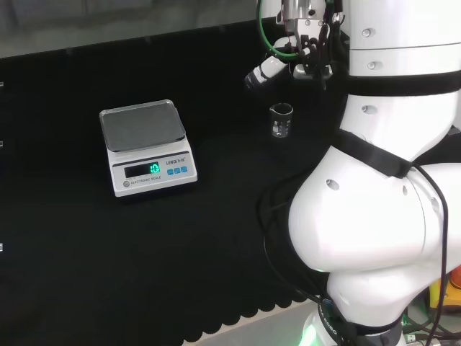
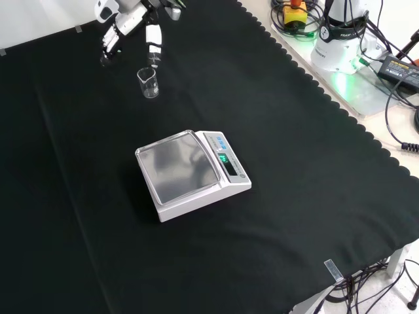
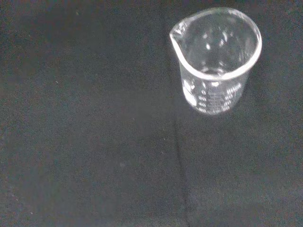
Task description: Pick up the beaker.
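Note:
A small clear glass beaker (image 1: pixel 281 120) stands upright on the black cloth, right of the scale in the head view. In the front view the beaker (image 2: pixel 148 83) is near the top left. In the wrist view the beaker (image 3: pixel 216 61) looks empty, with a spout and white printed marks. The hand (image 1: pixel 288 61) hovers above and just beyond the beaker, its fingers fairly straight and spread, holding nothing. In the front view the hand (image 2: pixel 131 23) comes in from the top, one finger (image 2: pixel 154 49) pointing down close to the beaker's rim without clearly touching it.
A white electronic scale (image 1: pixel 144 144) with a grey steel pan and a lit display stands on the cloth; the scale (image 2: pixel 190 171) sits mid-bench in the front view. The arm's white links (image 1: pixel 382 180) take up the right of the head view. Cables and the arm's base (image 2: pixel 340 39) lie beyond the cloth's scalloped edge.

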